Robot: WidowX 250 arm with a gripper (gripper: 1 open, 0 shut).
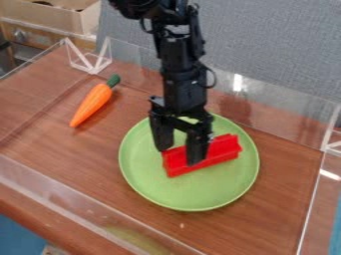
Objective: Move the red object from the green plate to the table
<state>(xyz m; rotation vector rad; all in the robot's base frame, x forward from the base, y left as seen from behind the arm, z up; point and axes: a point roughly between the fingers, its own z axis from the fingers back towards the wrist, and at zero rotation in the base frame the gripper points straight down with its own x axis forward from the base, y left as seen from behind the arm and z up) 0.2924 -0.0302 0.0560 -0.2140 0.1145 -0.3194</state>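
Note:
The red object (220, 152), a bright red bar, lies tilted on the right half of the green plate (158, 185). My gripper (181, 147) points straight down over the bar's left end, with one black finger on each side of it. The fingers stand apart with a gap showing between them, so the gripper looks open around the bar. The bar's left end is partly hidden behind the fingers. The plate rests on the reddish-brown wooden table (54, 139).
An orange carrot (91, 103) with a green top lies on the table left of the plate. Low clear acrylic walls (286, 105) edge the tabletop. Bare wood shows in front of and left of the plate. Cardboard boxes (54, 15) stand behind the far left corner.

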